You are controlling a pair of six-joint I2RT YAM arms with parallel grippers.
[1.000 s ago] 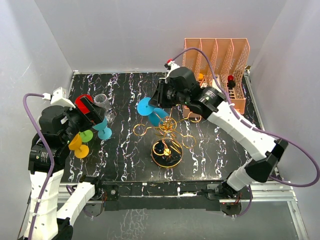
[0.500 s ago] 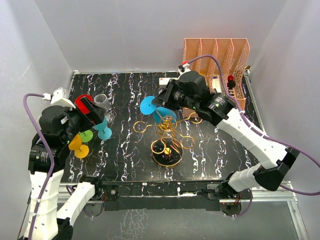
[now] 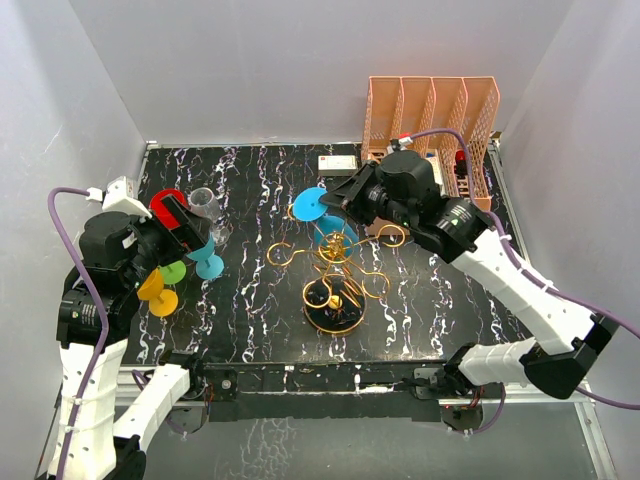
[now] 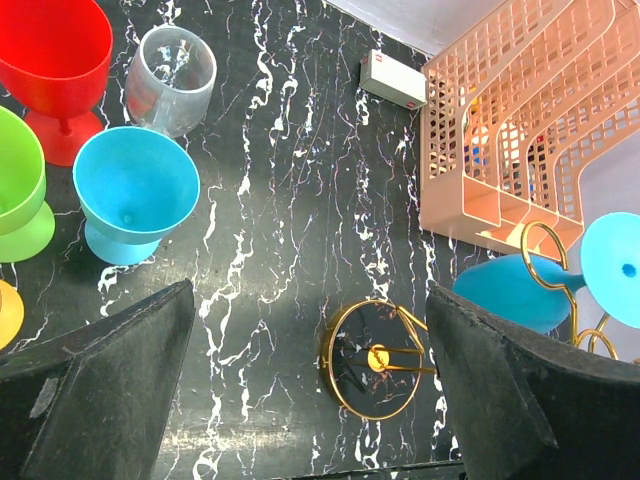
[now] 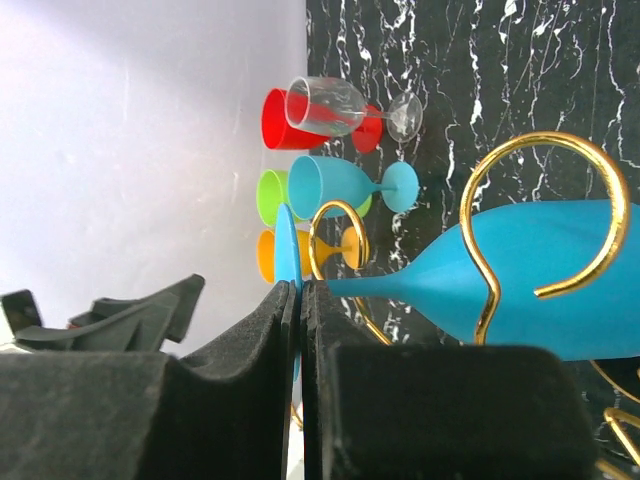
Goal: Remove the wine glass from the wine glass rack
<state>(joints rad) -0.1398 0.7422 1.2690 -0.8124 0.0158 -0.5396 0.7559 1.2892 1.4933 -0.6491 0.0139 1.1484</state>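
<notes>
The gold wire wine glass rack (image 3: 336, 282) stands mid-table on its ring base (image 4: 375, 360). A blue wine glass (image 3: 333, 230) lies sideways at the top of the rack. Its bowl (image 5: 530, 270) lies behind a gold loop (image 5: 545, 137), and it also shows in the left wrist view (image 4: 510, 290). My right gripper (image 5: 300, 290) is shut on the edge of the glass's round foot (image 3: 308, 204), near the rack's top. My left gripper (image 4: 310, 390) is open and empty, held high at the table's left over the standing glasses.
Red (image 4: 55, 50), clear (image 4: 175, 75), blue (image 4: 135, 190), green (image 4: 20, 190) and orange (image 3: 158, 292) glasses stand at the left. An orange slotted file organizer (image 3: 430, 120) stands at the back right, with a small white box (image 3: 338, 162) beside it.
My right arm has swung to the right, carrying the blue glass's foot a little right and away. The left arm has not moved.
</notes>
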